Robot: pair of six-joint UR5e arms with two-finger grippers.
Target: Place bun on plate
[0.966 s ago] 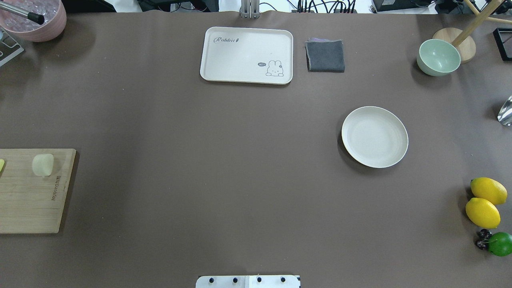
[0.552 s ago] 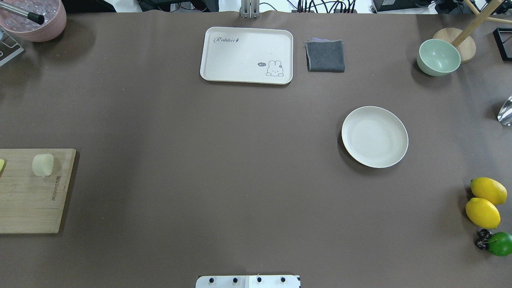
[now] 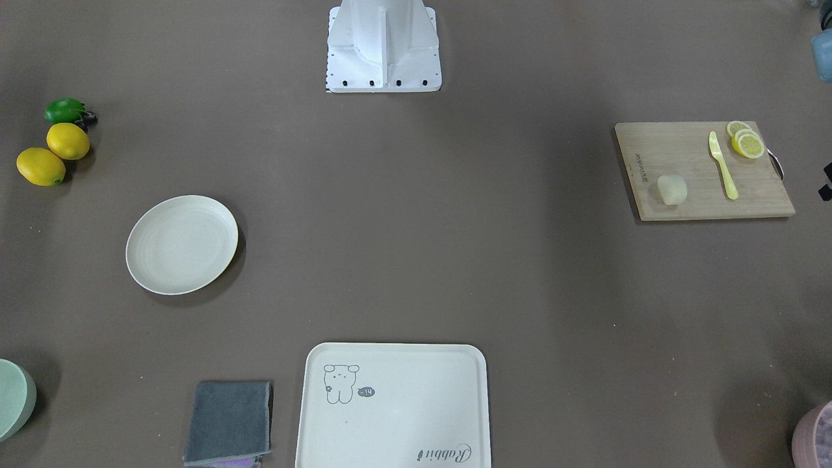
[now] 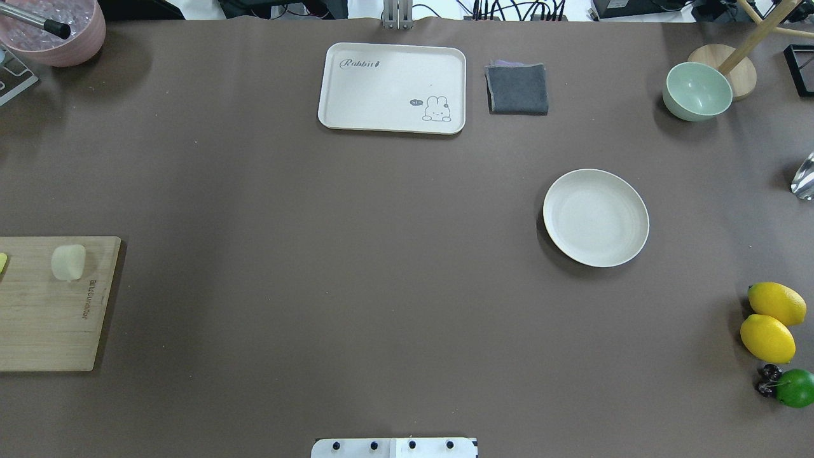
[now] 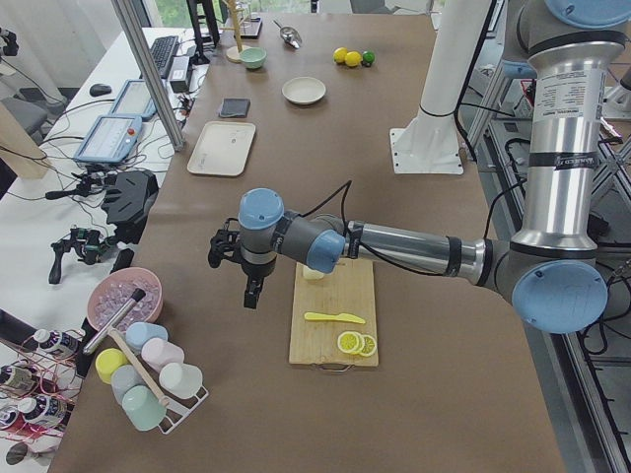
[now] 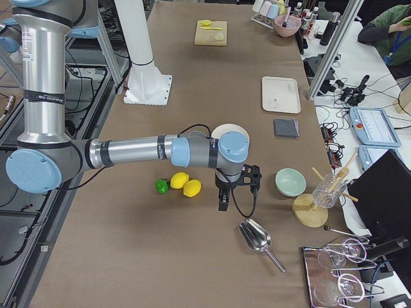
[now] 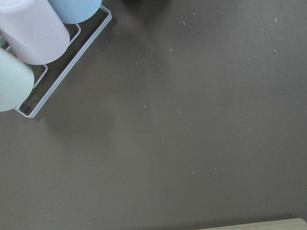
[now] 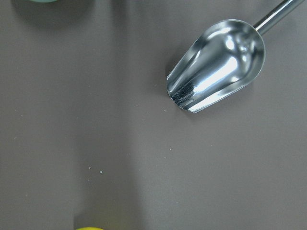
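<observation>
Tabletop (image 4: 381,267): bun (image 4: 68,262), plate (image 4: 596,217), "Rabbit" tray (image 4: 392,88)

The bun (image 4: 68,262) lies on the cutting board (image 4: 38,318) at the left edge of the table (image 4: 318,254), well apart from the plate (image 4: 596,217) right of centre. The tray (image 4: 381,89) sits far middle, with a cloth (image 4: 517,89) just to its right.

Pale cream-white bun (image 3: 672,189); light tan wood-grain cutting board (image 3: 689,146); yellow knife (image 3: 723,166) and yellow lemon slices (image 3: 747,144); plain off-white plate (image 3: 182,245); cream tray (image 3: 403,422) printed with a grey line-drawn cartoon animal and grey "Rabbit" script; dark grey cloth (image 3: 227,421); two yellow lemons (image 3: 67,141); green lime (image 3: 64,110); mint-green bowl (image 4: 697,91); plain matte brown table (image 3: 416,227); mirror-bright silver scoop (image 8: 216,64)
</observation>
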